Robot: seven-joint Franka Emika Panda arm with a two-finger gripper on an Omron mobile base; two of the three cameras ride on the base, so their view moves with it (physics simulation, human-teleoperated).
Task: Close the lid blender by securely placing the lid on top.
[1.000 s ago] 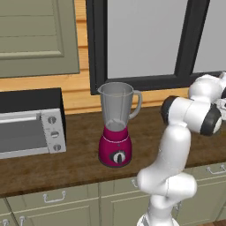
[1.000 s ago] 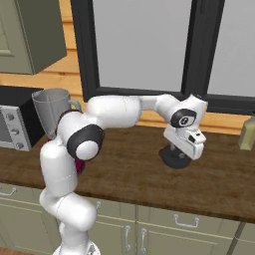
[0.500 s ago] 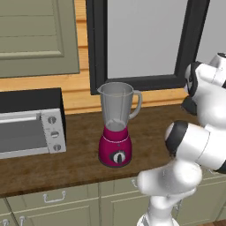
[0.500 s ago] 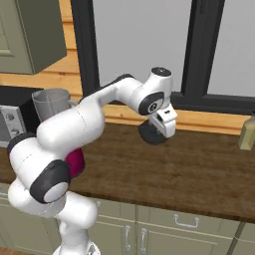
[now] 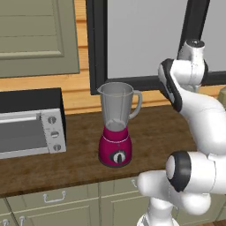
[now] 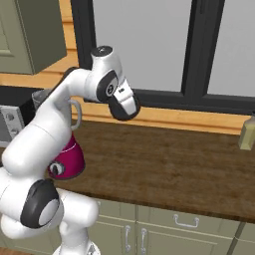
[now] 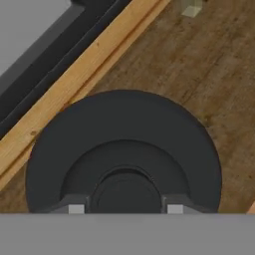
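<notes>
- Your gripper (image 7: 122, 209) is pinching the lid (image 7: 124, 149) by its raised knob: in the hand view one fingertip (image 7: 75, 208) sits on each side of the knob, tight against it.
- Lid is a round black disc w/ stepped rings; it hangs under the hand, off the counter (image 6: 174, 169), w/ wood grain showing past its rim.
- In the right base view you see the lid (image 6: 121, 110) as a dark disc at the end of the wrist, tilted, up in the air in front of the wooden sill (image 6: 189, 119).
- It's right of the blender (image 5: 117, 126) and a little lower than the jar's mouth; not over the jar, apart from it.
- Blender stands upright on the counter, clear greyish jar w/ handle on its right, magenta base, black dial facing you. Jar mouth is open, no cap on it.
- Toaster oven (image 5: 28, 128) is left of the blender, near it but not touching.
- Behind: dark-framed window (image 5: 145, 39) over the sill, green wall cabinet (image 5: 37, 35) upper left.
- Far right on the counter by the sill, a small pale block (image 6: 247, 134); can't tell what it is.
- Below the counter edge: green drawer fronts (image 6: 184, 221) w/ metal handles.
</notes>
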